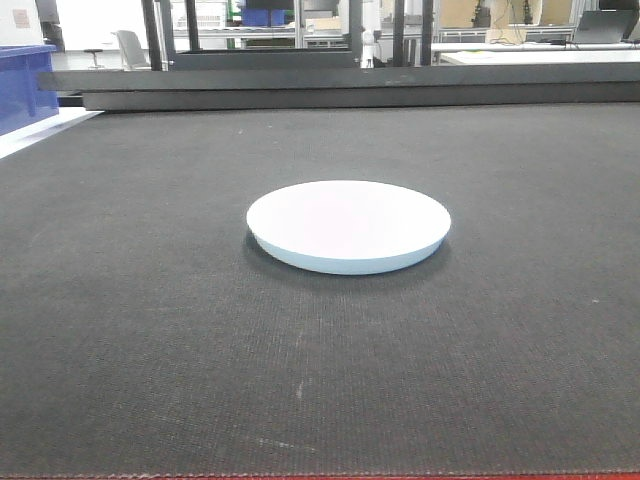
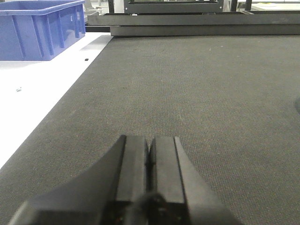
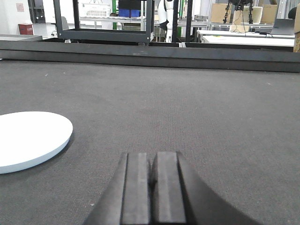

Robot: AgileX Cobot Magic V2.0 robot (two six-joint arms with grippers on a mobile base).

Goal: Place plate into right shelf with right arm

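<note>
While right claw (image 3: 151,187) sat closed, empty, plate (image 3: 28,140) lay ahead-left: stiff, glossy, probably slippery, breakable; rim judged best hold.

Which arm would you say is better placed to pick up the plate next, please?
Probably the right. The plate lies just ahead and to the left of the shut right claw, whereas the left wrist view shows no plate before the left claw, also shut.

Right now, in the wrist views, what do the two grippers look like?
Both look alike. The left gripper and right gripper each have two flat, matte black rectangular fingers with squared tips, widening below into a dark flared body. No markings or cables show clearly; the arms themselves are out of view.
</note>
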